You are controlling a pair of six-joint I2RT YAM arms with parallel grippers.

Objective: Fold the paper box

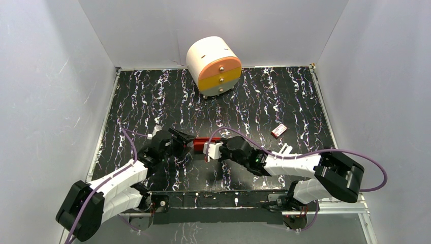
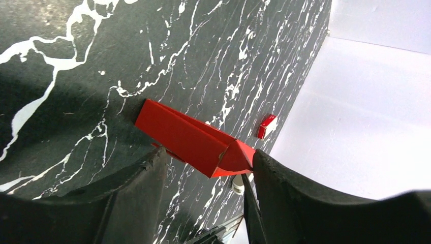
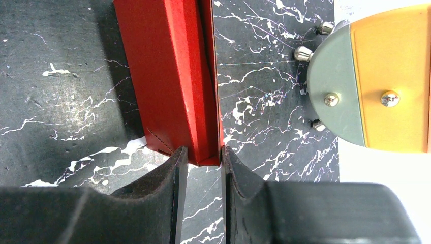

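Overhead, paper box (image 1: 199, 143) only partly visible

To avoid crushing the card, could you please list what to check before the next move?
1. The right jaws clamp one end of the paper box: ok.
2. The left jaws straddle the opposite end: ok.
3. The left jaws grip that end: not ok, open.
4. The end flap tucked shut: not ok, it sticks out.
5. The drawer unit and small packet stand clear of the box: ok.
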